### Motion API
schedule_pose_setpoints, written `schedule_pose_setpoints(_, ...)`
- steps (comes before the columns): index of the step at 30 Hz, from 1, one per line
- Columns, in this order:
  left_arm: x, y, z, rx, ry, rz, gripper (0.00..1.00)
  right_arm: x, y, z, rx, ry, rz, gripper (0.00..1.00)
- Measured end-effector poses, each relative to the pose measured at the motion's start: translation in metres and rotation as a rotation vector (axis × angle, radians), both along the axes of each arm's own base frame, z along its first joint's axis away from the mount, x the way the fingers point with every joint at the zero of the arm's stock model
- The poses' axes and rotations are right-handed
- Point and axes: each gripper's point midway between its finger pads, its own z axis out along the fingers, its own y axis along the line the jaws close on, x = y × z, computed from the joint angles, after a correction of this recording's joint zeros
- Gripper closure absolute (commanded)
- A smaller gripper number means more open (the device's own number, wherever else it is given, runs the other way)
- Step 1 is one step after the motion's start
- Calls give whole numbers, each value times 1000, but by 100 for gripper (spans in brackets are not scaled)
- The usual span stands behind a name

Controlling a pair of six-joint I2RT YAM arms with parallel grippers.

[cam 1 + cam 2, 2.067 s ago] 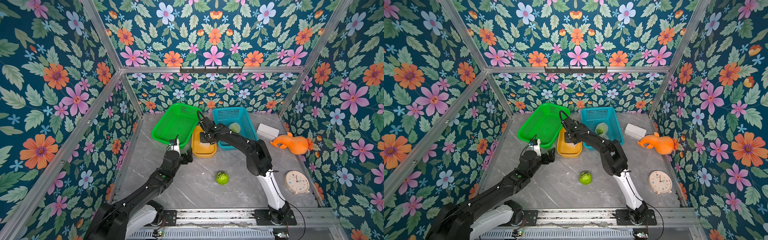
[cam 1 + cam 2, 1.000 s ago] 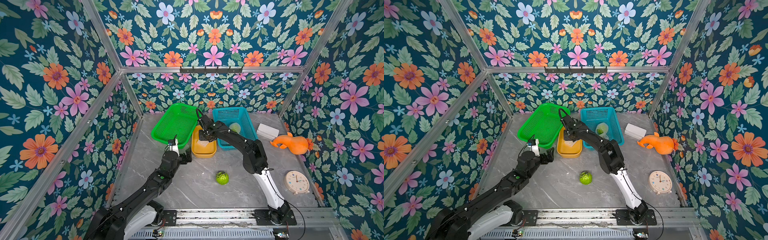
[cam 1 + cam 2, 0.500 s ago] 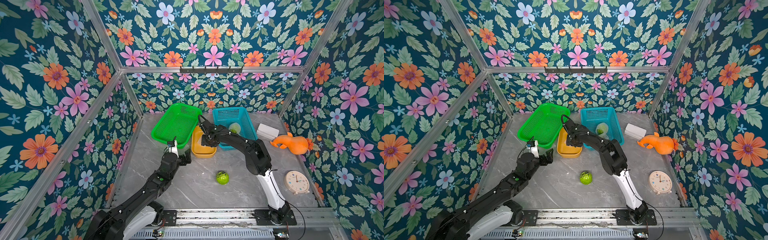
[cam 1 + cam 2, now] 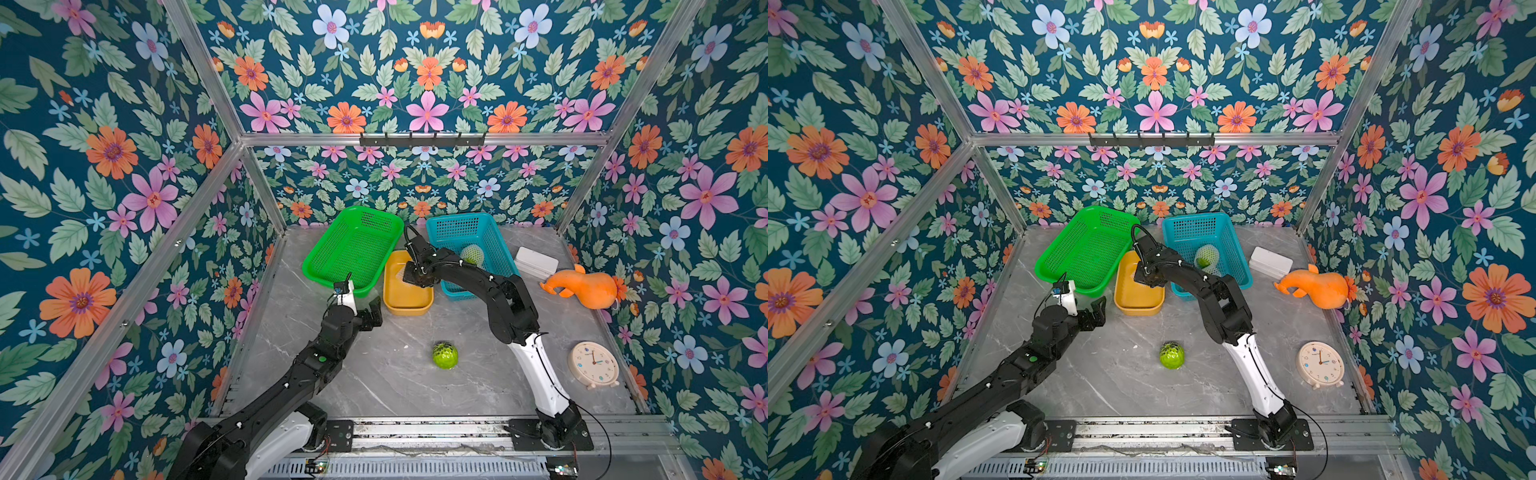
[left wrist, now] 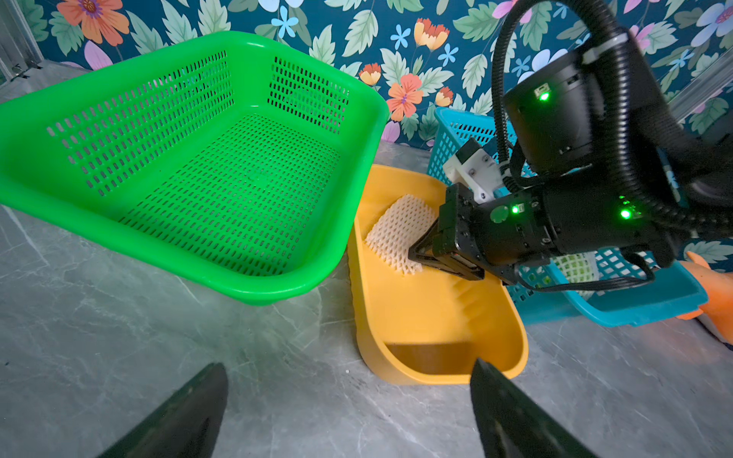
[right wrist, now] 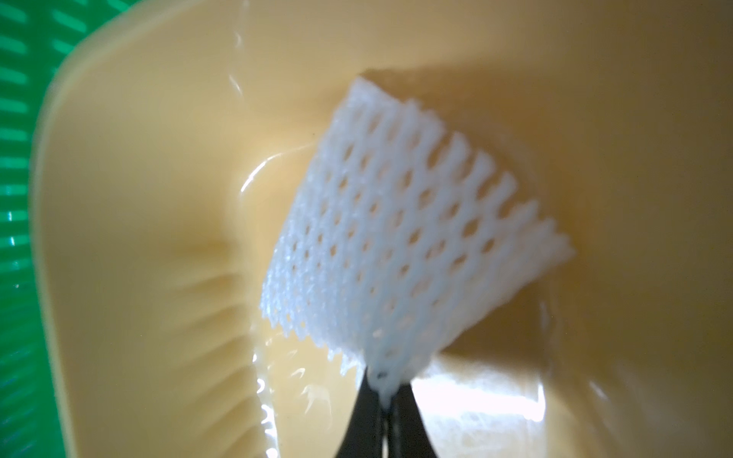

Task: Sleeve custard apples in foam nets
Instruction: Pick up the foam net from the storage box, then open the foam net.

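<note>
Table (image 4: 374,386) has open room mid-front. Green basket (image 4: 353,249) crowds yellow tub (image 5: 436,378), blue basket (image 4: 457,228) tight on other side, so lift straight up, no sideways swing. R gripper (image 6: 382,390) is clamped on foam net (image 6: 396,238) corner inside tub: thin pinch, raise slow. L gripper (image 5: 347,365) wide open, empty, near tub. Bare custard apple (image 4: 445,355) sits mid-table, well clear.

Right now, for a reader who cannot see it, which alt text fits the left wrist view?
The right gripper, shut, pinches a white foam net inside a yellow tub. A green basket stands beside the tub, a blue basket behind it. The open left gripper frames the foreground.
</note>
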Motion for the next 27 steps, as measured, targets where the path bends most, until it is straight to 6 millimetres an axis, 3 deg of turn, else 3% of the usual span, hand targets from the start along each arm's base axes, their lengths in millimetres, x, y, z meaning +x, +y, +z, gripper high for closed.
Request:
schedule_pose_setpoints(7,1,-8,0,-10,8,-35,1,1,-3,47,59,-64,19,100)
schedule_pose_setpoints(14,5,-20,12,56,-44,-118,1,-32,-9,111,114,-114,131,100)
schedule_pose_setpoints(22,2,-68,35,-41,-113,-358,9,-83,-54,139,259,-73,148,98)
schedule_pose_setpoints(27,0,-100,51,-126,-151,-519,22,-109,-54,156,366,-86,186,98)
